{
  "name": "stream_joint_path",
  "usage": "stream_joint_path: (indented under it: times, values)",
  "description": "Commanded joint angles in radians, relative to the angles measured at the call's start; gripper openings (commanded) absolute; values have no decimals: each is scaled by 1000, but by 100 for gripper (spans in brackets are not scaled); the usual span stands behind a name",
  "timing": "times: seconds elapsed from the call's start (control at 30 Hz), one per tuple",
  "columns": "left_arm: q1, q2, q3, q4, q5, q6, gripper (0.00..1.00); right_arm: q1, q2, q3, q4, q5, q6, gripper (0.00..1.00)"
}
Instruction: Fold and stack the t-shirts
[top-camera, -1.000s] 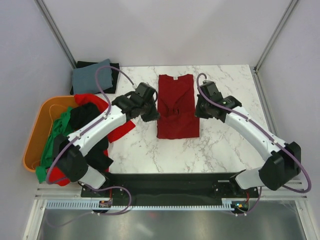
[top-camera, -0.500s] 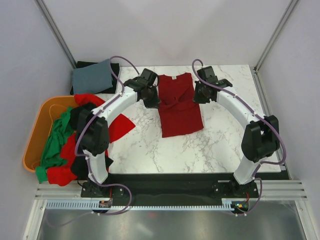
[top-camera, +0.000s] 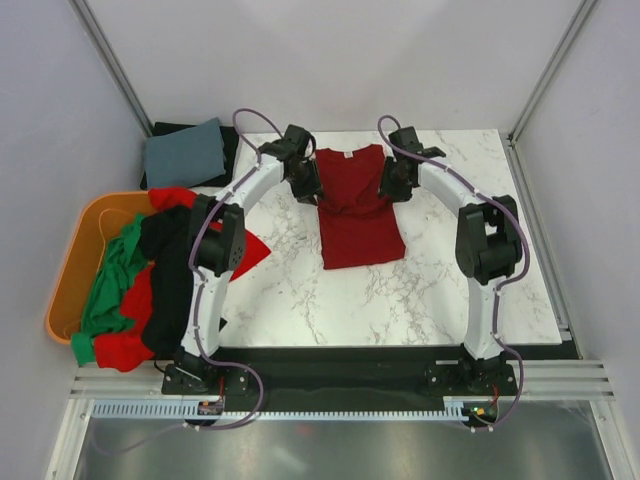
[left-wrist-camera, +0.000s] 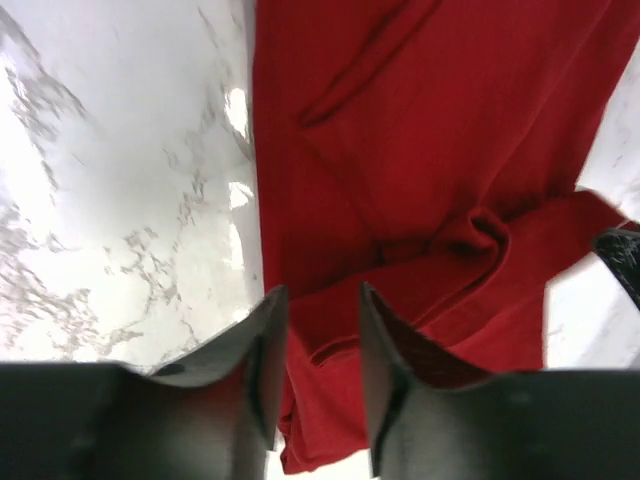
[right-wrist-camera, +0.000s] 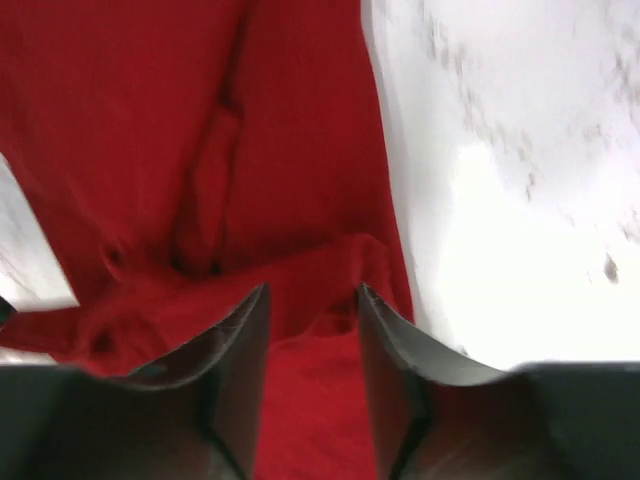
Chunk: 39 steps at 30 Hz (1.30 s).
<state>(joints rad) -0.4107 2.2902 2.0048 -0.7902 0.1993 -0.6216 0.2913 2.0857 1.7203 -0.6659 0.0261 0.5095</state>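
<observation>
1. A marble table (top-camera: 440, 270) is seen from above, with both arms stretched to its far half.
2. An orange tub (top-camera: 62, 270) is set beside the left edge. A pile (top-camera: 150, 270) of red, green and black shirts is heaped in it and spills onto the table.
3. A dark red shirt (top-camera: 358, 225) is laid flat mid-table, collar at the far end, and is creased across between the grippers.
4. A folded grey cloth (top-camera: 183, 152) is placed on black cloth at the far left corner.
5. The left gripper (left-wrist-camera: 320, 295) is set at the shirt's left edge and the right gripper (right-wrist-camera: 312, 292) at its right edge. Each pair of jaws is narrowly parted with cloth between; whether it is gripped cannot be told.
</observation>
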Motion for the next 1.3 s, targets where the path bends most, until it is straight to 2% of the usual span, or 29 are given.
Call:
stream_joint_path:
  times: [0.0, 0.07, 0.17, 0.37, 0.5, 0.77, 0.8, 1.0, 1.27]
  values:
    - [68, 55, 219, -85, 100, 33, 44, -55, 57, 175, -12, -62, 20, 68]
    - [81, 42, 262, -106, 100, 40, 45, -63, 66, 298, -67, -118, 6, 71]
    - [81, -56, 237, -109, 75, 57, 47, -60, -28, 276, -55, -164, 1, 74]
    - [55, -302, -64, -96, 46, 66, 47, 11, -268, -61, 86, -229, 38, 72]
    - [35, -464, -348, -69, 35, 105, 46, 136, -296, -172, 106, -209, 32, 69]
    - [35, -852, -854, -27, -93, 148, 45, 183, -161, -154, 108, -207, 9, 68]
    - [35, -936, -888, -21, -116, 152, 45, 183, -145, -142, 104, -195, 3, 68]
    - [33, -1182, -1070, 0, -146, 195, 44, 181, 0, -13, 48, -160, -51, 67]
    - [33, -1325, -1164, 69, -169, 206, 42, 148, 155, 188, -14, -98, -86, 67]
